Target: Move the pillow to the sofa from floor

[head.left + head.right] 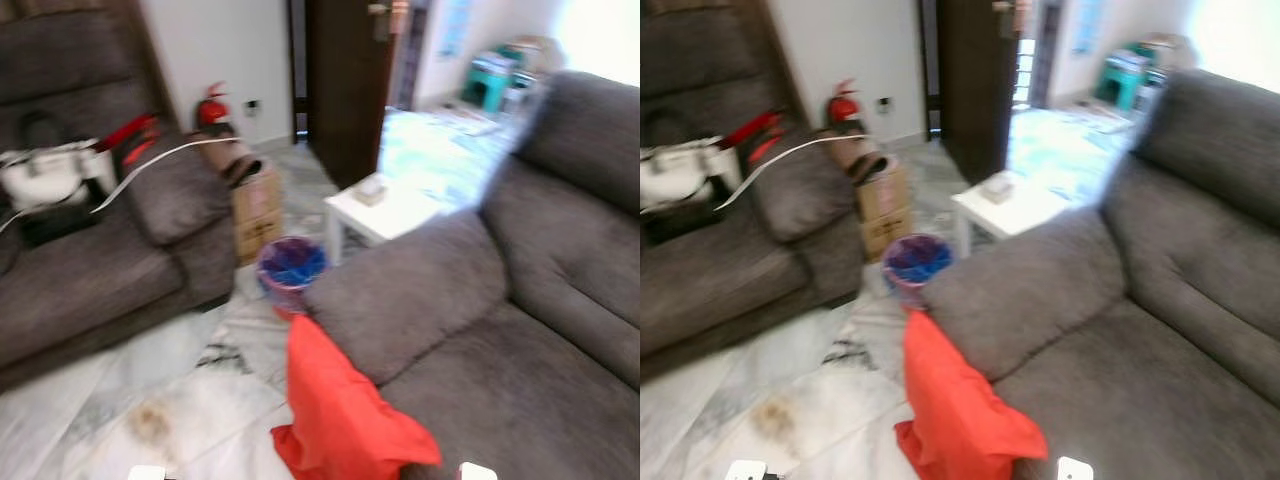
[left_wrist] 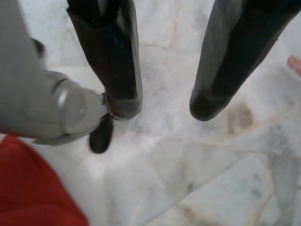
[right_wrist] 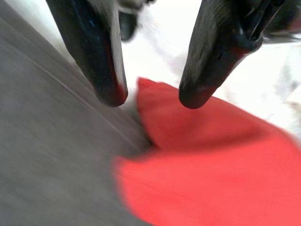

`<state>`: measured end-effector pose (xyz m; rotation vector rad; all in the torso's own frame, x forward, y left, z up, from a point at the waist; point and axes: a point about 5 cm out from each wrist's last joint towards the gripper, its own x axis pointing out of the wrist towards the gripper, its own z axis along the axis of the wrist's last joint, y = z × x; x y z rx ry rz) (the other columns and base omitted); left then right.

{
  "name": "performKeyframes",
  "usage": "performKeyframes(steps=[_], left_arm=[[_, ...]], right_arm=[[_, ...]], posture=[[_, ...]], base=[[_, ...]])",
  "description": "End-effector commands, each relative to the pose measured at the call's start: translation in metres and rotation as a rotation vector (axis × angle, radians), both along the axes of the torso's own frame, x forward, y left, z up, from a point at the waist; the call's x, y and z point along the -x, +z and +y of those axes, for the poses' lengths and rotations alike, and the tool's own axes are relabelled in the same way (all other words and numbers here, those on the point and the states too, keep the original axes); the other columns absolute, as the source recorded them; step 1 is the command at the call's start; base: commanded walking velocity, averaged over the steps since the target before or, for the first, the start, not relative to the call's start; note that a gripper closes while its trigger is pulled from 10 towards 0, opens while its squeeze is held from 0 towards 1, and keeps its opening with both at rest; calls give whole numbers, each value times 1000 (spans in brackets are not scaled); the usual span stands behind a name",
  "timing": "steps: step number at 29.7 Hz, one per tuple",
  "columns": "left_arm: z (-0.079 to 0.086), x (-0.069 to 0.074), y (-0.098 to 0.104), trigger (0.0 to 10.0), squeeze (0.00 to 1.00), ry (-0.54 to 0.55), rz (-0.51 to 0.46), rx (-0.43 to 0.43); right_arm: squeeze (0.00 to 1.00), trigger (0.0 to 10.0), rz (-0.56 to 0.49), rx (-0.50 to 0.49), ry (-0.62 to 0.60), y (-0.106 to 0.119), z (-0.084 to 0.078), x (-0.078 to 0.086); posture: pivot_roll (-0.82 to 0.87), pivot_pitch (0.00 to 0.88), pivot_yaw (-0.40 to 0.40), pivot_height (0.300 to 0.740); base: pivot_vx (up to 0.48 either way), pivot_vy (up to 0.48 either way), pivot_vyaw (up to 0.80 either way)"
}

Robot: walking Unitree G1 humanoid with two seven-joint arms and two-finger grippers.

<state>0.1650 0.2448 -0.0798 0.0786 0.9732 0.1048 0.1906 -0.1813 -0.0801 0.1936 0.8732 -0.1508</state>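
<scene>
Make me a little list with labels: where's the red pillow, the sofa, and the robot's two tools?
pillow: soft red fabric pillow, on the marble floor, leaning against the sofa front
sofa: big grey fabric sofa, seat bare
left tool: open, over the floor
right tool: open, just above the pillow
bin: round blue bin beside the sofa arm

Light: bright daylight from the room beyond the dark door (image 1: 345,80), blown out at upper right.
Blur: head views smeared throughout; red pillow (image 3: 221,160) soft-edged.
Glare: pale sheen on marble floor (image 2: 197,169).
</scene>
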Motion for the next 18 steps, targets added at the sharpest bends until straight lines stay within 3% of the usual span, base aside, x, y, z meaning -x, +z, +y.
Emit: performKeyframes(steps=[1,9,18], left_arm=[[1,-1,1,10000,0,2,-5,-1],[2,-2,1,10000,0,-4,-10,-15],[5,-4,3,10000,0,-8,-19,-24]], right_arm=[[0,10000,21,6,-9,-3,-3,7],[0,10000,16,-4,-37,-3,-4,7],[0,10000,16,-7,-29,-3,-3,6]], posture=[[105,62,-17,740],[106,62,-17,740],[106,63,-17,740]], base=[[0,0,613],[0,0,50],[0,-403,0]])
